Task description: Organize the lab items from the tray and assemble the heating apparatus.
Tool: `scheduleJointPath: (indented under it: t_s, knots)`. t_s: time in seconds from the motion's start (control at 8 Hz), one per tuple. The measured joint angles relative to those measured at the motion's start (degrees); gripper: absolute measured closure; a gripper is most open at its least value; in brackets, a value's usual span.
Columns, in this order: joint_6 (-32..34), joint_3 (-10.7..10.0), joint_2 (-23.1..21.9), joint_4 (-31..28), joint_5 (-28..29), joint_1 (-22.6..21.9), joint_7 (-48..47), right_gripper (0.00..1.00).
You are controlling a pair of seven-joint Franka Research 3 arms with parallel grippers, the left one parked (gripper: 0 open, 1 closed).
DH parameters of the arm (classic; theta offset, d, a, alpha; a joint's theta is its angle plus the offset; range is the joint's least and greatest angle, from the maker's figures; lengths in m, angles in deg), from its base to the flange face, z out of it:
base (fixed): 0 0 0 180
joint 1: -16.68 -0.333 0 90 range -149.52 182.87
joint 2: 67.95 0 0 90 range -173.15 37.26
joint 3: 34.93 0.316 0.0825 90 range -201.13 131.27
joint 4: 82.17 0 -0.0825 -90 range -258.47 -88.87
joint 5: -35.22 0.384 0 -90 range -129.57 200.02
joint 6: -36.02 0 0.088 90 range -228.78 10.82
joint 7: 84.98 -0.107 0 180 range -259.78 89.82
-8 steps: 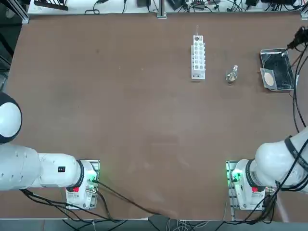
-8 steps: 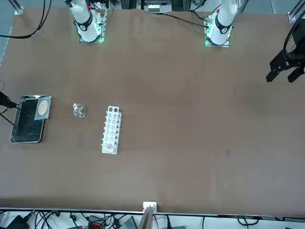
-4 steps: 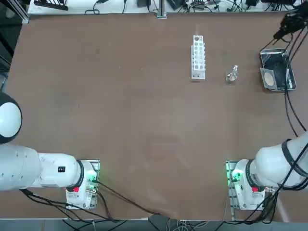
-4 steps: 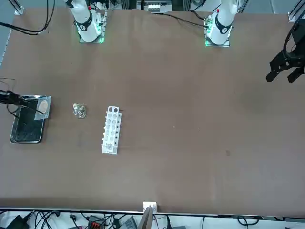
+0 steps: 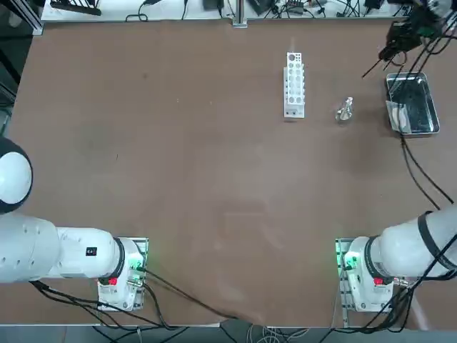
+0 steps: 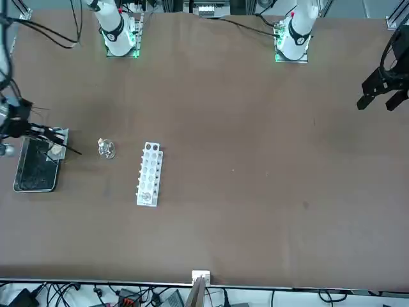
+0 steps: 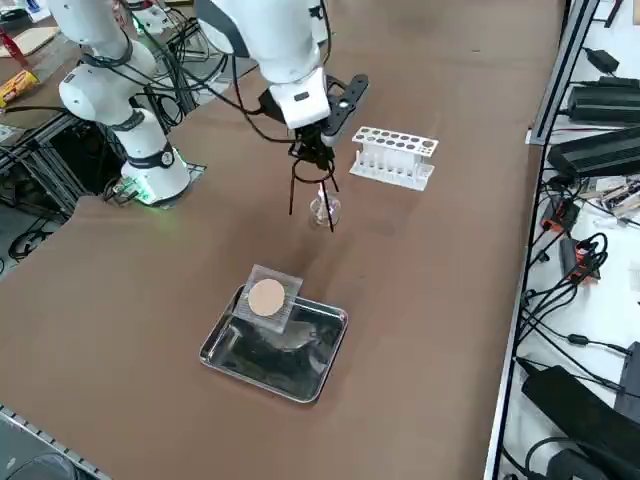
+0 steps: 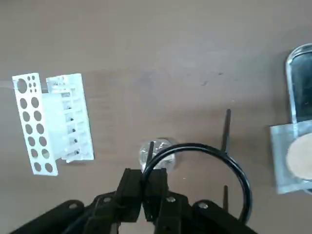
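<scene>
My right gripper (image 7: 312,150) hangs in the air, shut on the black wire ring tripod (image 8: 195,146), whose thin legs (image 7: 291,201) point down. In the wrist view the ring juts out sideways from my fingertips. Below it the small clear burner (image 7: 325,210) stands on the table, between the rack and the tray. The shiny metal tray (image 7: 216,347) lies to the right of the burner, at the table's right edge (image 5: 412,128). The grey mesh square with its tan centre (image 7: 268,298) rests on the tray's corner nearest the burner, overhanging the rim. From the top view my gripper (image 5: 400,34) sits above the tray's far end.
A white rack with rows of holes (image 5: 293,84) lies on the table just left of the burner (image 5: 345,111). Cables trail from the right arm over the table's right side. Power bricks and wires lie off the table's far edge.
My right gripper has carried the tripod from over the tray's right side toward the table's far edge and leftward, closer to the burner. The mesh and burner have not moved.
</scene>
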Motion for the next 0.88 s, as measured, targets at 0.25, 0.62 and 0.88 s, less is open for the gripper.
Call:
scheduleJointPath:
  t_s: [0.25,0.62,0.88]
  knots:
    - [-3.8,0.1,-1.1,-3.3,-4.0,-5.9,-10.7,0.93]
    - [-10.8,0.1,-1.9,-7.7,-5.4,-10.4,-18.1,0.93]
    - [-19.0,0.1,-3.6,-15.4,-5.4,-10.6,-18.3,0.93]
